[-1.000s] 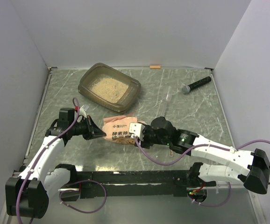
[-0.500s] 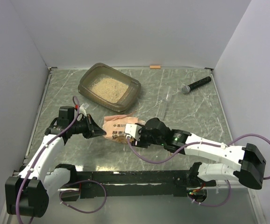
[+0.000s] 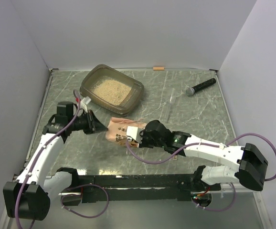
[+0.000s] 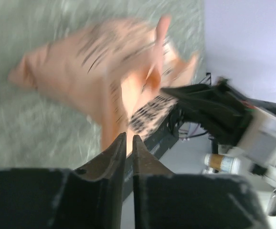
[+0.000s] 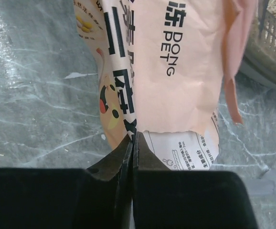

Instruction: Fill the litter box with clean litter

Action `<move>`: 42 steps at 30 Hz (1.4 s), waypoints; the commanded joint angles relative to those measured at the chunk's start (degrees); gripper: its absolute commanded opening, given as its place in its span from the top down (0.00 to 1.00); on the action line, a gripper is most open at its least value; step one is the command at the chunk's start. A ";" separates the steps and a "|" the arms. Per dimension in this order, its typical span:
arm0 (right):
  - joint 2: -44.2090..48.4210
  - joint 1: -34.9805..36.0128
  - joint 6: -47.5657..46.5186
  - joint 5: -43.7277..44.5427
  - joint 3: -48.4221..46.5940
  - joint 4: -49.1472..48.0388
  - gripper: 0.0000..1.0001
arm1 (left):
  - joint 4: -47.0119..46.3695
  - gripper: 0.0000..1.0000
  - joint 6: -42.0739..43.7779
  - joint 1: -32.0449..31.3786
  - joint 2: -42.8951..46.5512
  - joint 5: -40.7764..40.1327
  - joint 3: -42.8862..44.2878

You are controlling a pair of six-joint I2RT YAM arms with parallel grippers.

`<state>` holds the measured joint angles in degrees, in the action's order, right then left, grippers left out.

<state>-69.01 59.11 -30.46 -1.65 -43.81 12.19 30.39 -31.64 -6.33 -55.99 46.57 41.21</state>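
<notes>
Pouch [image 3: 120,130] of clean litter sits between my two arms, just on the near side of the litter box [image 3: 87,85] — close to its near corner, though I cannot tell whether the two touch. The box itself stands toward the far left of the table [image 3: 185,114], and a layer of beige litter [image 3: 110,88] covers its floor.

On my right wrist view, the right gripper [image 5: 132,136] has its fingers pressed together with no gap showing, meeting right at the pouch's lower edge where the orange-pink film gives way to a white printed panel; as far as I can see it is pinching that edge. The pouch fills most of that view, dark characters and the letters "DONG PET" facing the camera, with a corner of the box behind it at upper right.

My left wrist view is badly smeared. The left gripper [image 4: 128,137] shows its fingers nearly together with only a thin slit between them, and the pouch's crumpled end comes down just by the tips — I cannot tell whether the film is caught in the slit or hangs free of it. From above, this gripper points at the pouch's left end.

Far right on the table lies a black microphone-like stick [image 3: 201,86], well apart from everything else.
</notes>
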 commanded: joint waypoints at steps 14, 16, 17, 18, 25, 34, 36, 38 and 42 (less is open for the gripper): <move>3.71 -10.60 0.13 -21.37 -11.11 19.98 1.00 | -19.40 0.52 20.81 -31.27 9.85 -3.04 5.73; 3.71 -10.86 0.57 -22.95 -11.56 20.86 1.00 | -18.88 0.48 24.58 -36.20 9.50 -9.02 5.02; 3.71 -11.12 0.84 -23.22 -11.73 21.12 1.00 | -17.75 0.46 25.74 -37.34 9.41 -10.69 4.50; 3.80 -11.30 0.84 -23.31 -11.65 21.21 1.00 | -17.47 0.43 26.97 -38.57 9.32 -11.92 4.14; 4.59 -12.44 1.98 -24.80 -10.59 19.46 1.00 | -18.17 0.34 35.05 -41.31 6.42 -21.15 0.64; 6.17 -13.85 2.25 -28.05 -9.80 18.49 1.00 | -28.71 0.26 40.60 -41.57 8.09 -23.27 -5.79; 5.73 -14.02 2.24 -28.93 -9.98 18.66 1.00 | -29.95 0.25 41.13 -41.57 7.21 -22.84 -6.40; 5.47 -14.20 2.24 -29.29 -9.89 18.58 1.00 | -32.06 0.25 41.74 -41.57 6.07 -22.57 -6.50; 5.91 -14.20 1.98 -30.25 -9.28 18.23 1.00 | -34.08 0.23 43.76 -41.57 2.30 -22.57 -6.32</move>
<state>-66.43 45.06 -29.43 -25.69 -51.72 33.26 2.13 8.54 -47.66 -50.72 24.03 34.87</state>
